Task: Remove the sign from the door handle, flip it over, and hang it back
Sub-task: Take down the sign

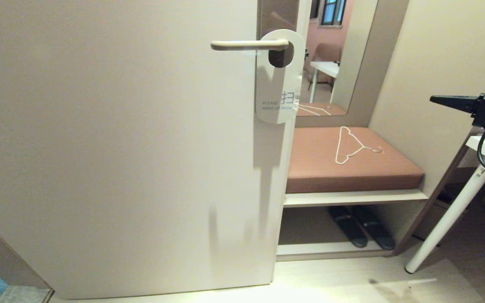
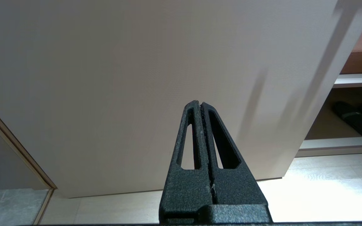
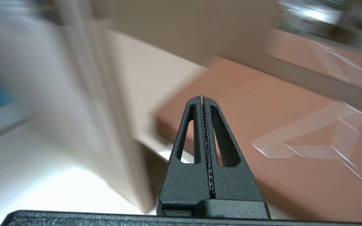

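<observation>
right gripper (image 1: 436,99) jaws clenched, empty, well right of door | left gripper (image 2: 200,103) clenched, parked low | sign (image 1: 277,84) white face out on door handle (image 1: 249,44) | we should open first, pinch sign's lower edge, slide it off handle's free end

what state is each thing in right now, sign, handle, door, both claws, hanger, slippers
sign: hanging on the door handle, white "please make up room" face outward
door handle: level, threaded through the sign's hole
door: open, edge toward the bench
right claw: shut, empty, far right, apart from the sign
left claw: shut, empty, low before the door
wire hanger: lying flat on the bench cushion
slippers: paired under the bench
</observation>
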Controlling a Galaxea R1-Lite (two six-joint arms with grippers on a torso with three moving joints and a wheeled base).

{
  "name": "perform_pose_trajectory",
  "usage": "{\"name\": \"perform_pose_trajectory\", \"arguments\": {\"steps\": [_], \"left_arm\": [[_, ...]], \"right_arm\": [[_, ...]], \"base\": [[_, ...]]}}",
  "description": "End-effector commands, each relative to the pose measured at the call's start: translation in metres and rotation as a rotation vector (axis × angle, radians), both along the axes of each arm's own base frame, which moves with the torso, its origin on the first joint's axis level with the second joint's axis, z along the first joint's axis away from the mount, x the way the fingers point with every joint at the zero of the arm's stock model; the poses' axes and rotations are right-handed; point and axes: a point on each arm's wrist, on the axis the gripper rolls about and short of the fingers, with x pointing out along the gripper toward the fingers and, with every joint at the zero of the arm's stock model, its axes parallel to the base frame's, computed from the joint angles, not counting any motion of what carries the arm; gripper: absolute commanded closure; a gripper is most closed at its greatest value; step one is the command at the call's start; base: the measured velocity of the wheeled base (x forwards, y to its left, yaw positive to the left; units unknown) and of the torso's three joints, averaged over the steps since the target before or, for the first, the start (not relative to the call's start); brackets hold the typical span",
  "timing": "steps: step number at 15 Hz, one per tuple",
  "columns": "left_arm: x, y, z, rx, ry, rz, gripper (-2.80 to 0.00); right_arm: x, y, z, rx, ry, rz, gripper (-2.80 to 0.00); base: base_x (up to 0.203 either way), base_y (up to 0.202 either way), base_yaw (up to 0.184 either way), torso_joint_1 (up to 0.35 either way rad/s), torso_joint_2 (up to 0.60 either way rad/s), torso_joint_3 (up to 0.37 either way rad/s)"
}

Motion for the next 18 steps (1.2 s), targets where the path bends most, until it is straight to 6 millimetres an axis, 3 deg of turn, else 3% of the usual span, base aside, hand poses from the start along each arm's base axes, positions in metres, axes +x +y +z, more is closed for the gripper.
{"name": "perform_pose_trajectory", "arguments": {"steps": [1,8,18], "left_arm": [[0.0,0.0,0.0,0.0,0.001,0.001,0.0],[0.0,0.0,0.0,0.0,0.001,0.001,0.0],[0.0,0.0,0.0,0.0,0.001,0.001,0.0]], "right_arm": [[0.028,0.005,-0.016,0.03,0.018,0.144,0.0],[0.051,0.059,-0.007,0.044,-0.023,0.447,0.0],[0.078,0.173,0.016,0.032,-0.1,0.735,0.0]], "base": [[0.0,0.0,0.0,0.0,0.0,0.0],[0.0,0.0,0.0,0.0,0.0,0.0],[0.0,0.0,0.0,0.0,0.0,0.0]]}}
